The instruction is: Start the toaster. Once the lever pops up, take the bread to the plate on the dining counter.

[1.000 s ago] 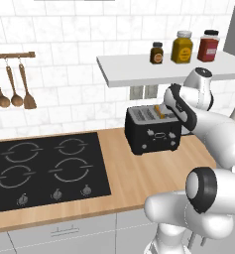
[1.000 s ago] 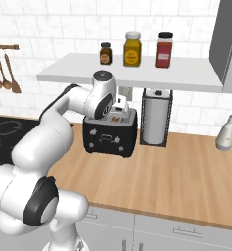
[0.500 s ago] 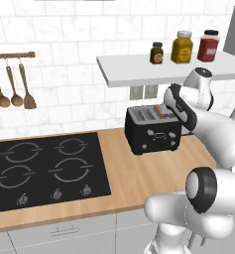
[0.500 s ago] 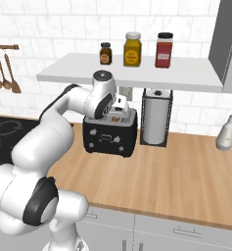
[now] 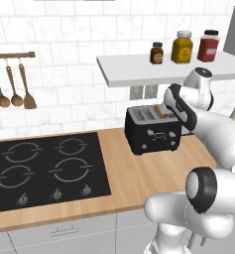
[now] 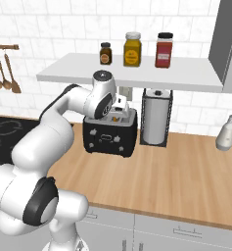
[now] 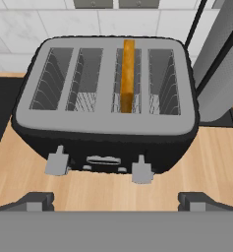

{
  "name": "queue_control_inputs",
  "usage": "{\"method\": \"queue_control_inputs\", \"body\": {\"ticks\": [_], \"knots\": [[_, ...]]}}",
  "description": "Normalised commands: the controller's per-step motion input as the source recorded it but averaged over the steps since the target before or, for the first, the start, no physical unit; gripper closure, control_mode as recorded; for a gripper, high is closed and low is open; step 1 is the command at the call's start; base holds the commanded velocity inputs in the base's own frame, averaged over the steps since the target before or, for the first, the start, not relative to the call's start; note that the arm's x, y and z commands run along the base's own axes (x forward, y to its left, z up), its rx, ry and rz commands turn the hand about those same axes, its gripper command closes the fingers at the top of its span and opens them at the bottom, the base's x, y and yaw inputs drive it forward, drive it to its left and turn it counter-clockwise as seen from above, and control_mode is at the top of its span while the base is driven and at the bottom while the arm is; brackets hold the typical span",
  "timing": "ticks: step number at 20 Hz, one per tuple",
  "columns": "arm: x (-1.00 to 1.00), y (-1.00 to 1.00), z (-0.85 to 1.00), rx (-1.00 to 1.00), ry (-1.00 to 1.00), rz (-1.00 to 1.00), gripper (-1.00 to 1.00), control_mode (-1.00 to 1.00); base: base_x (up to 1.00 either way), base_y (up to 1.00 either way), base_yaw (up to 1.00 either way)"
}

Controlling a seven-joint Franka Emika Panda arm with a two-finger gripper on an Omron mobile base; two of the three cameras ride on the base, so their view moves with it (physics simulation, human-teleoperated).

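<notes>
toaster (image 7: 105, 106): black box with a grey top, sits on the wood counter (image 6: 186, 171) up against the tiled wall, right under the white shelf (image 6: 137, 73). The hand view looks down on four slots, not two, fwiw. Two grey levers (image 7: 56, 162) stick out of the front panel, one on each side.

bread (image 7: 128, 74): standing on edge in the third slot from the left in the hand view, orange-brown crust poking up above the slot. From the left base view you can just catch a bit of orange on top of the toaster (image 5: 159, 110).

gripper (image 7: 115, 201): jaws spread as wide as they go, nothing between them. Hangs above the toaster's front edge, looking down at it, both dark fingertips (image 7: 37, 201) clear of the panel. In the right base view the hand is tucked just over the toaster's top (image 6: 118, 110).

paper towel roll (image 6: 155, 116): upright in a dark wire holder, just beside the toaster on its right as seen from the right base view.

jars (image 6: 132, 49): three on the shelf, a small dark one, a yellow one, a red one.

stovetop (image 5: 44, 166): black, four burners, set in the same counter left of the toaster.

spoons (image 5: 15, 87): wooden, hanging off a rail on the wall above the stove.

bottle (image 6: 226, 133): pale grey, near the counter's far right end by the wall.
</notes>
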Motion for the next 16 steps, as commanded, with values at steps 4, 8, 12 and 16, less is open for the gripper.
{"method": "queue_control_inputs", "body": {"ticks": [4, 8, 12, 16], "knots": [[0.00, 0.00, 0.00, 0.00, 0.00, 0.00, -1.00, -1.00, 0.00, 0.00, 0.00], [0.00, 0.00, 0.00, 0.00, 0.00, 0.00, -1.00, -1.00, 0.00, 0.00, 0.00], [0.00, 0.00, 0.00, 0.00, 0.00, 0.00, -1.00, -1.00, 0.00, 0.00, 0.00], [0.00, 0.00, 0.00, 0.00, 0.00, 0.00, -1.00, -1.00, 0.00, 0.00, 0.00]]}}
